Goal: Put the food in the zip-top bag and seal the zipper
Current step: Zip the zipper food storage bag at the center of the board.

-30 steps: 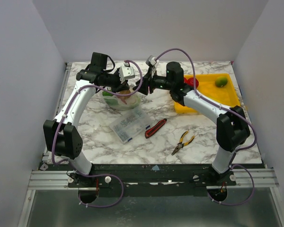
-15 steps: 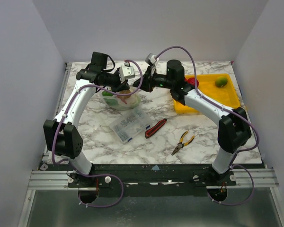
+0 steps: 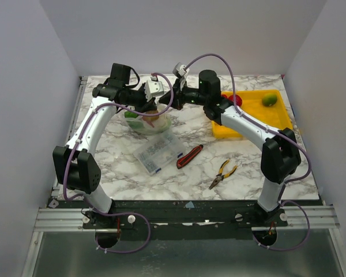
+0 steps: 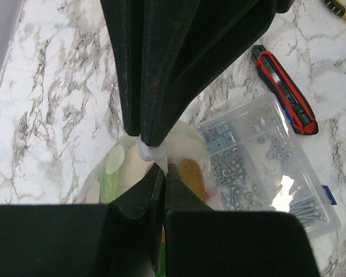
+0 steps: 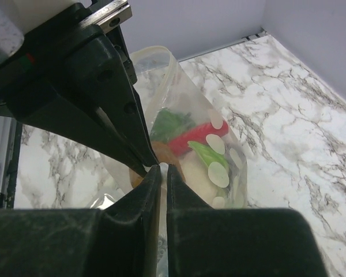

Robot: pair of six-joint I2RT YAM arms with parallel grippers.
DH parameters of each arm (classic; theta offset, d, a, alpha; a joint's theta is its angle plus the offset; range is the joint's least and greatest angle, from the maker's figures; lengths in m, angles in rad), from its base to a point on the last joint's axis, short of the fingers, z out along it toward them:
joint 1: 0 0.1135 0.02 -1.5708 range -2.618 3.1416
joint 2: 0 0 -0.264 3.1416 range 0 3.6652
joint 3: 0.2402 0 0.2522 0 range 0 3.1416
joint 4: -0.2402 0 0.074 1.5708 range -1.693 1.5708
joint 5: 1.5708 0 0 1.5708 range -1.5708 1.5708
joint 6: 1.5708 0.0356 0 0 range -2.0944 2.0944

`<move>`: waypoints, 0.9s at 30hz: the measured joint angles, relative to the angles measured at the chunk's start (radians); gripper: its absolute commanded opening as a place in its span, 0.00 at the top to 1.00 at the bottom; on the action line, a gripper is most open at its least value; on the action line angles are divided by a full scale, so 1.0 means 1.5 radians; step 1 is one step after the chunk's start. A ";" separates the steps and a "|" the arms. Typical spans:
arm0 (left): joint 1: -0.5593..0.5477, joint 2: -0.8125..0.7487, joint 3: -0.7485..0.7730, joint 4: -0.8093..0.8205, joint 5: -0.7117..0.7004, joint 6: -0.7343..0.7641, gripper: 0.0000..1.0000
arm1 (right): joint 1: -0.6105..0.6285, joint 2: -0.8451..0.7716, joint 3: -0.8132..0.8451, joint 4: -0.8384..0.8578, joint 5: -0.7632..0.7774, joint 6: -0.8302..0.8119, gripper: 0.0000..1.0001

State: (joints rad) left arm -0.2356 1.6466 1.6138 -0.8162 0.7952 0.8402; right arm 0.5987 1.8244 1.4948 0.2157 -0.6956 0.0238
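1. Clear crinkly plastic zip-top bag [image 3: 149, 122] sits between the arms with plastic toy food [image 5: 187, 140] inside.
2. Left gripper [image 4: 162, 168] and right gripper [image 5: 160, 169] both pinch its thin press-seal zipper strip [image 4: 149, 152], tips meeting.
3. We judge sealing is in hand; next, the pinch must run along the strip.

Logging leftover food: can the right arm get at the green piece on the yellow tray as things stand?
Probably not yet: the green piece lies open in the yellow tray, but the right gripper is shut on the zip-top bag.

The tabletop [image 3: 254, 167] holds one zip-top bag [image 3: 147, 122], one yellow tray [image 3: 265, 118], one green food piece [image 3: 269, 99], two red food pieces [image 3: 235, 100], one compartment box [image 3: 158, 153], one utility knife [image 3: 189, 156] and one pair of pliers [image 3: 223, 173].
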 measured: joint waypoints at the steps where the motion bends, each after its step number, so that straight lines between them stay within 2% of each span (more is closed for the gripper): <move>1: 0.000 0.000 0.000 -0.001 0.000 0.000 1.00 | 0.002 0.004 0.005 -0.003 0.003 -0.005 0.89; 7: 0.001 0.000 0.001 -0.013 -0.002 0.000 1.00 | 0.014 0.010 0.016 -0.021 0.025 -0.035 0.87; 12: 0.001 0.000 -0.001 -0.010 -0.012 -0.007 1.00 | 0.019 0.007 0.008 -0.020 0.036 -0.050 0.82; 16: -0.002 0.000 -0.006 -0.007 -0.020 -0.010 1.00 | 0.021 -0.019 -0.043 -0.002 0.038 -0.051 0.82; 21: -0.002 -0.001 -0.011 0.006 -0.024 -0.011 1.00 | 0.021 -0.030 -0.055 0.000 0.029 -0.050 0.85; 24: -0.002 -0.001 -0.019 0.021 -0.024 -0.012 1.00 | 0.020 -0.030 -0.055 -0.001 0.007 -0.045 0.73; 27: -0.002 -0.002 -0.022 0.031 -0.024 -0.012 1.00 | 0.020 -0.029 -0.047 -0.010 -0.010 -0.043 0.72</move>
State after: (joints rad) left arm -0.2386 1.6444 1.5810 -0.7692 0.7586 0.8223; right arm 0.6285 1.7809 1.4239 0.2012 -0.7109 -0.0406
